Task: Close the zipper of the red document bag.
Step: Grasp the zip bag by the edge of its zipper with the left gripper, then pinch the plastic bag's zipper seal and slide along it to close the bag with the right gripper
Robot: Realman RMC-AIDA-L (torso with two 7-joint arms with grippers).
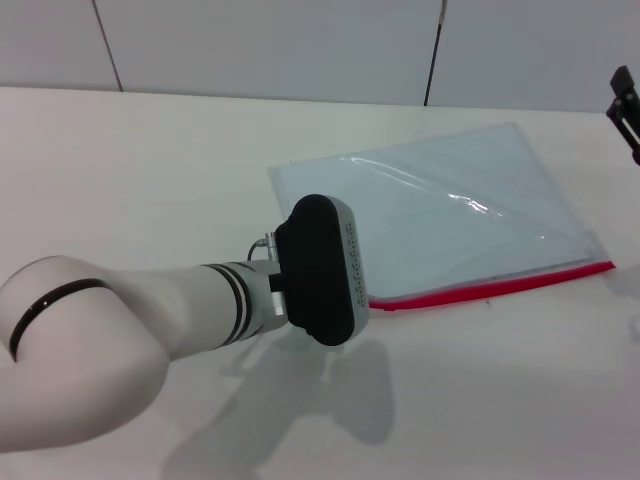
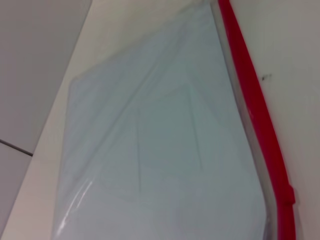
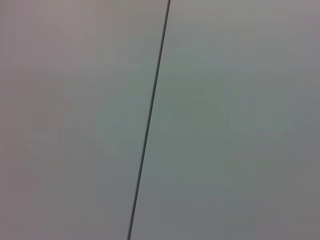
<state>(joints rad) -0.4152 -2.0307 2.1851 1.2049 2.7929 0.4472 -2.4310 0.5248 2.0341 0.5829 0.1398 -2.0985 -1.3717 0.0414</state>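
Note:
The red document bag [image 1: 450,215] lies flat on the white table [image 1: 150,170], right of centre; it is a translucent pale blue pouch. Its zipper [image 1: 500,287] is a thin red strip along the long edge nearest me. My left gripper [image 1: 322,270] hovers over the bag's near left corner, and its black end hides that corner and the zipper's left end. The left wrist view shows the bag [image 2: 160,150] from close above, with the zipper [image 2: 255,105] running along one side. My right gripper [image 1: 625,105] shows only as a black part at the far right edge, away from the bag.
Grey wall panels [image 1: 300,40] rise behind the table's far edge. The right wrist view shows only such a wall panel with a dark seam [image 3: 150,120]. Bare tabletop lies left of the bag and in front of it.

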